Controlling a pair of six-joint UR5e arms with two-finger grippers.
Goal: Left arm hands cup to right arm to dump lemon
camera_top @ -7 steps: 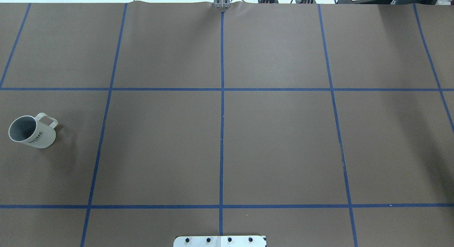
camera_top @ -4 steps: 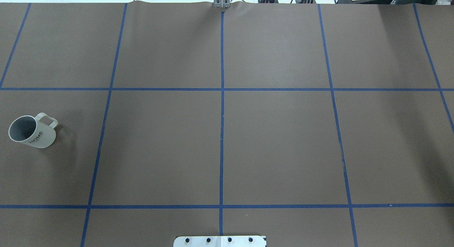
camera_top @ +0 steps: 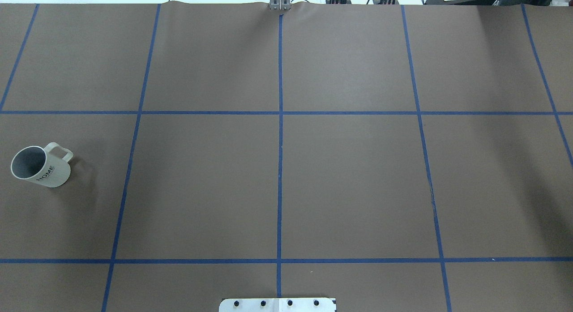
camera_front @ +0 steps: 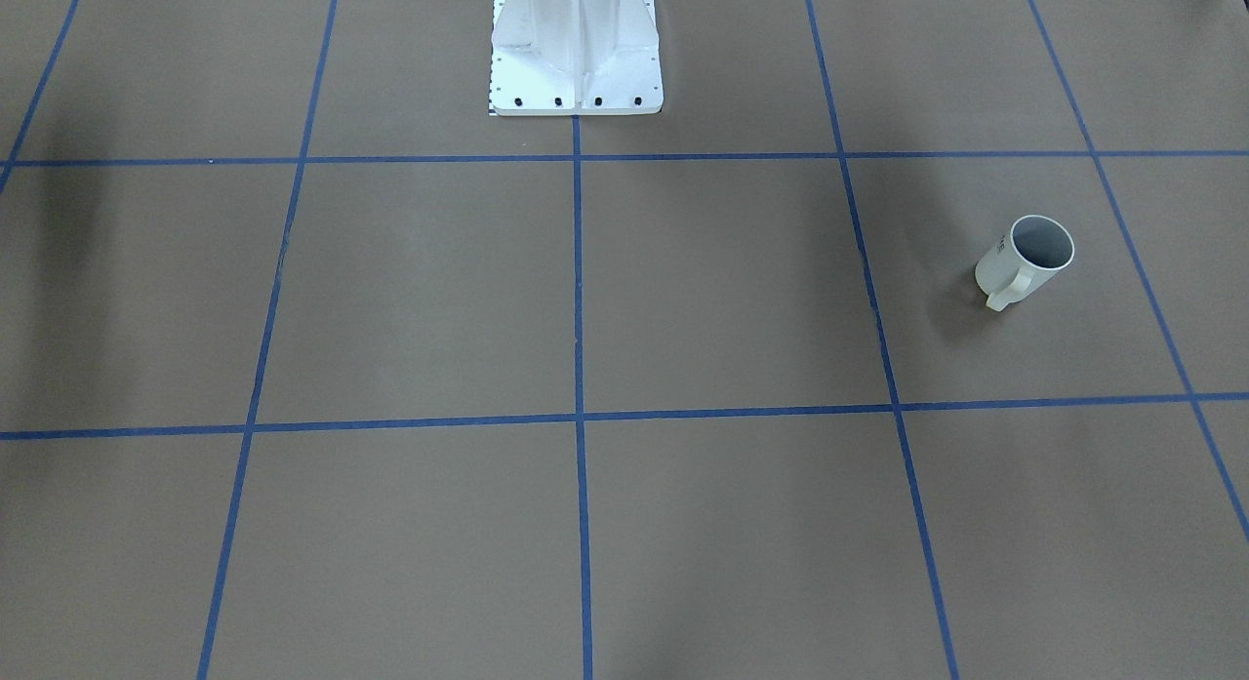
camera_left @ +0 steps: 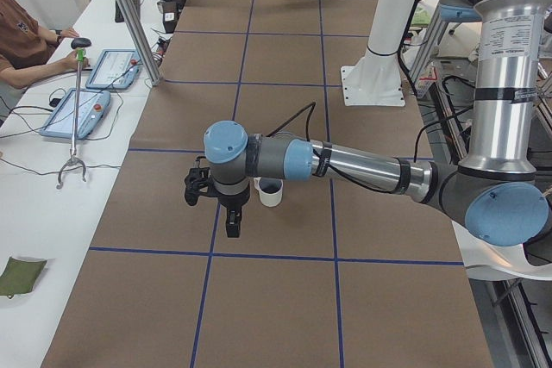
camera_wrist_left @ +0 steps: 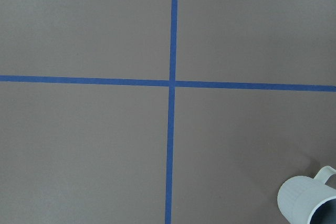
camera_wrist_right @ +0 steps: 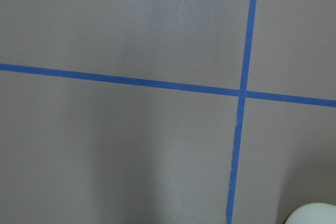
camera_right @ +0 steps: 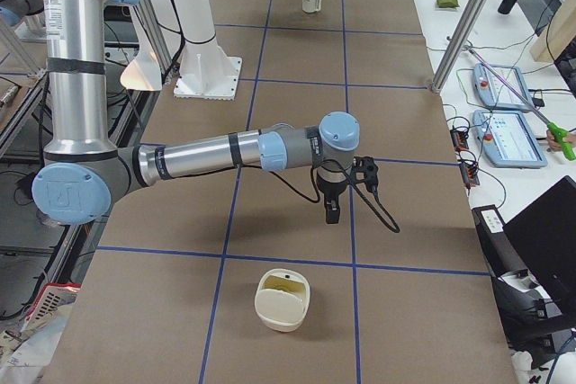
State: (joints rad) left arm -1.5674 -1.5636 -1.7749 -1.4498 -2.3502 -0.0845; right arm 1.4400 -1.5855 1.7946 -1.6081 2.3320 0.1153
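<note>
The cup (camera_top: 40, 166), a white mug with dark lettering and one handle, stands upright at the table's left in the overhead view. It also shows in the front view (camera_front: 1025, 256), the left-side view (camera_left: 270, 191) and the left wrist view (camera_wrist_left: 310, 200). Its inside looks grey; no lemon shows in it. My left gripper (camera_left: 233, 227) hangs above the table beside the cup, apart from it. My right gripper (camera_right: 332, 214) hangs over the table's right part. Both show only in side views, so I cannot tell whether they are open or shut.
A cream container (camera_right: 282, 299) with something yellowish inside stands near the table's right end; its rim shows in the right wrist view (camera_wrist_right: 315, 214). The white robot base (camera_front: 576, 46) stands at the middle of the robot's edge. Operators' tablets (camera_left: 86, 92) lie on the far bench.
</note>
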